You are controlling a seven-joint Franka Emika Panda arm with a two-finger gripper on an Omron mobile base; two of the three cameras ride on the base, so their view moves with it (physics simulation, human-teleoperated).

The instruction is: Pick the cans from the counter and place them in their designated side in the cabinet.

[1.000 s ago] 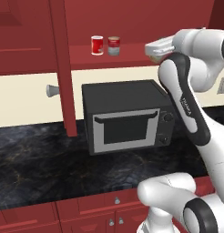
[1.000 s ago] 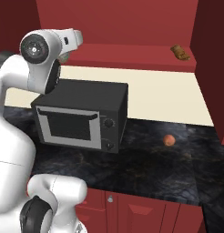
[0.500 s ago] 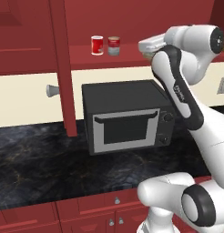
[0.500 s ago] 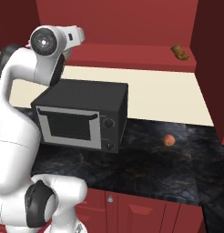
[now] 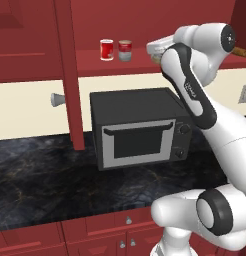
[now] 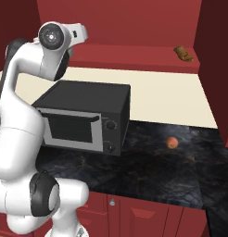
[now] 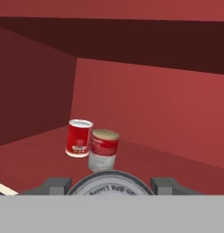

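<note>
My gripper [image 7: 112, 186] is shut on a can; its silver lid [image 7: 112, 184] shows between the two fingers [image 7: 54, 185]. In the left base view the gripper [image 5: 158, 50] holds this yellowish-olive can [image 5: 155, 57] just above the cabinet shelf [image 5: 95, 62]. To its left on the shelf stands the red over grey-white can [image 5: 125, 50] [image 7: 104, 149]. An all-red can with a white rim [image 5: 106, 49] [image 7: 79, 138] stands beside that one, close to it. The black counter [image 5: 45, 180] lies below.
A black microwave [image 5: 140, 127] [image 6: 83, 118] sits on the counter under the arm. The open cabinet door panel [image 5: 67, 75] hangs left of the cans. A small orange ball [image 6: 171, 142] lies on the counter to the right, and a brown object [image 6: 183, 53] rests on the shelf's right end.
The arm has carried the held can leftward along the shelf, closer to the two standing cans. The grip has stayed shut.
</note>
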